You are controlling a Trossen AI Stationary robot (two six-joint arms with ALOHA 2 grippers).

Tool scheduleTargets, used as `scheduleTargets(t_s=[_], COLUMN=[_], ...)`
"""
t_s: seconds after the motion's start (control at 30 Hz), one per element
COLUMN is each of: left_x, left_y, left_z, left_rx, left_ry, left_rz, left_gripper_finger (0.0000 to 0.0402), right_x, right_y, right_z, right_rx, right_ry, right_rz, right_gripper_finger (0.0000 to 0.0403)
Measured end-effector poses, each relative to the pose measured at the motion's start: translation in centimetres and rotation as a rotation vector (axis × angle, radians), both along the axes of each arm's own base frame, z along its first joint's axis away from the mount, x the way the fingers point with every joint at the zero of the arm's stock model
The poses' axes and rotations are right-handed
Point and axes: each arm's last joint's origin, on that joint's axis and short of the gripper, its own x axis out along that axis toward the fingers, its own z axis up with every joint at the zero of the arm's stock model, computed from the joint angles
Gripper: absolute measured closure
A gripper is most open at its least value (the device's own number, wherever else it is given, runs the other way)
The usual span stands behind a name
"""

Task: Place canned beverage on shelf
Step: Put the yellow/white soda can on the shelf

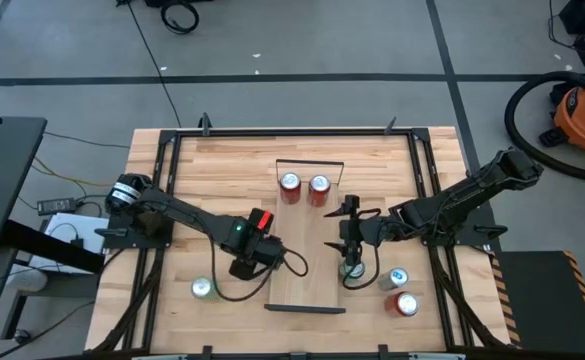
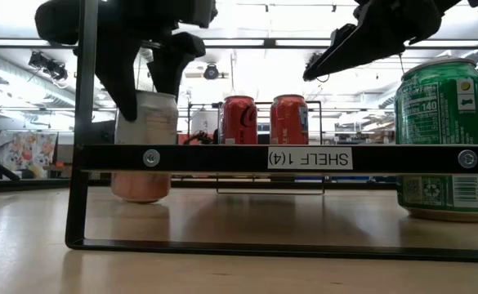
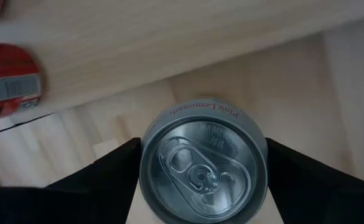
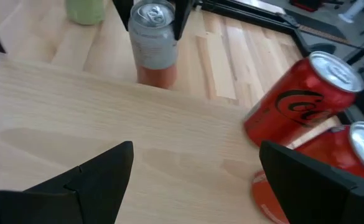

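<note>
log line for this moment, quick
left end effector: shut on pink lemonade aluminium can beside light-wood shelf plank | right end effector: open at shelf edge | can off shelf

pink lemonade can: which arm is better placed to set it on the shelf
Left. Its pincer already straddles the pink lemonade can beside the shelf; the right pincer hovers open and empty over the plank.
</note>
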Motion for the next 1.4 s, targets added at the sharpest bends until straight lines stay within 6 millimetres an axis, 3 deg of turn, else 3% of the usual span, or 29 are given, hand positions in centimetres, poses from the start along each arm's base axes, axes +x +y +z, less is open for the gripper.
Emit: scheduleTargets(t_s=[0.37,0.73,0.87,1.13,1.4], left_x=[1.4,2.0,2.7,3.6,4.4], left_y=[1.8,2.3,2.5,5.0,8.2], left_z=[3.2,7.9,7.8,5.5,5.6], left_rx=[0.025,0.015,0.004,0.0,-0.178], left_ry=[-0.054,-0.161,-0.231,-0.252,-0.296], left_rz=[-0.021,-0.014,0.002,0.085,0.237], left_gripper_finger=[0.0097,0.0097,0.0097,0.0097,0.0089], right_x=[-1.4,-2.2,-2.3,-2.3,-2.3], right_y=[0.1,0.4,0.6,0.7,0.7], right_z=[2.1,2.1,2.1,2.1,2.2], right_rx=[0.024,0.083,0.09,0.101,0.098], right_ry=[-0.003,-0.003,-0.012,-0.02,-0.023], right_rz=[-0.111,-0.177,-0.184,-0.188,-0.184], right_gripper_finger=[0.0043,0.0043,0.0043,0.0043,0.0043])
